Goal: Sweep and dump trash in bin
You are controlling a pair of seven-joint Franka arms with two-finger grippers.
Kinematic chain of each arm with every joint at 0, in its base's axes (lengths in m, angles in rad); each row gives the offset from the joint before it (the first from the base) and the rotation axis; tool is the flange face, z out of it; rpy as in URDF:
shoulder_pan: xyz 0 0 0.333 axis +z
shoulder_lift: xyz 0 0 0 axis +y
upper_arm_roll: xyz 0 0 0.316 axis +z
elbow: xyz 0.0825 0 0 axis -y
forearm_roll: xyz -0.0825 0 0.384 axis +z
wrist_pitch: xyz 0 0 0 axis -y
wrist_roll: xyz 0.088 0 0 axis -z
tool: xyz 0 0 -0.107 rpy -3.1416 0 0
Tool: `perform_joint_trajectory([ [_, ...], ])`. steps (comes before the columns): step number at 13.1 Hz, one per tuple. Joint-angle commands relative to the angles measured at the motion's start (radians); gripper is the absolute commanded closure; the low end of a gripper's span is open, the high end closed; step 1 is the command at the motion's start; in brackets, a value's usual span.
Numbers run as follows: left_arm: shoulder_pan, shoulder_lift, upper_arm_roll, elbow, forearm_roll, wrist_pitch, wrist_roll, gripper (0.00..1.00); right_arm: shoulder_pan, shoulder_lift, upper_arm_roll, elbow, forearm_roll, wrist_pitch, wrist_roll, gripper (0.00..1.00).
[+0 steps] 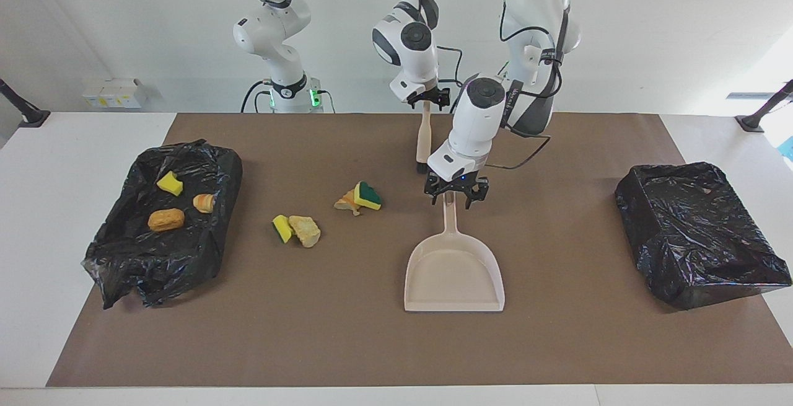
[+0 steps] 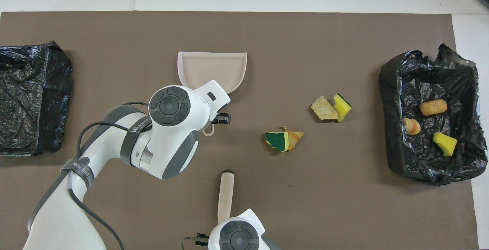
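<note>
The left gripper [image 1: 455, 200] is down at the tip of the dustpan [image 1: 454, 269] handle, one finger on each side of it. It has not closed on the handle yet. The dustpan lies flat on the brown mat [image 1: 557, 344] in the middle of the bench [image 1: 37, 207], with its open mouth pointing away from the robots.

The right gripper [image 1: 427, 99] sits at the upper end of the brush [image 1: 424, 136] handle, close to the robots, and I cannot tell its grip. The brush points away from the robots, and its dark bristle end is just beside the left gripper.

The trash [image 1: 359, 197] is split up. A green-and-yellow scrap and a tan one touch each other on the mat beside the dustpan handle, toward the right arm's end. A yellow scrap and a pale crumbly chunk [image 1: 297, 229] lie a little farther from the robots and closer to that end. Three more pieces [image 1: 167, 220] lie in the black-lined bin [image 1: 124, 263] at the right arm's end. A second black-lined bin [image 1: 700, 232] stands at the left arm's end.
</note>
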Motion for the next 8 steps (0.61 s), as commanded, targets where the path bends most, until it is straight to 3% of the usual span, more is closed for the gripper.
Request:
perform_joint_trajectory([
  [1,-0.019,-0.012,0.013,-0.040,-0.005,0.034,-0.050,0.44,0.005,-0.012,-0.004,-0.022,0.027,0.026,-0.012,1.00],
  [3,-0.019,-0.013,0.013,-0.043,-0.005,0.034,-0.057,0.49,0.005,-0.009,-0.006,-0.019,0.017,0.018,-0.024,1.00],
  [4,-0.019,-0.015,0.013,-0.043,-0.007,0.032,-0.058,0.61,0.003,-0.006,-0.008,-0.017,0.009,0.011,-0.023,1.00],
  [5,-0.018,-0.013,0.013,-0.043,-0.005,0.028,-0.057,0.86,-0.001,-0.006,-0.009,-0.014,-0.008,-0.002,-0.023,1.00],
  [6,-0.015,-0.010,0.013,-0.037,-0.005,0.029,-0.051,1.00,-0.009,-0.015,-0.011,-0.008,-0.029,-0.031,-0.018,1.00],
  [8,-0.002,-0.012,0.016,-0.029,-0.002,0.028,-0.034,1.00,-0.052,-0.064,-0.021,0.032,-0.061,-0.191,-0.030,1.00],
])
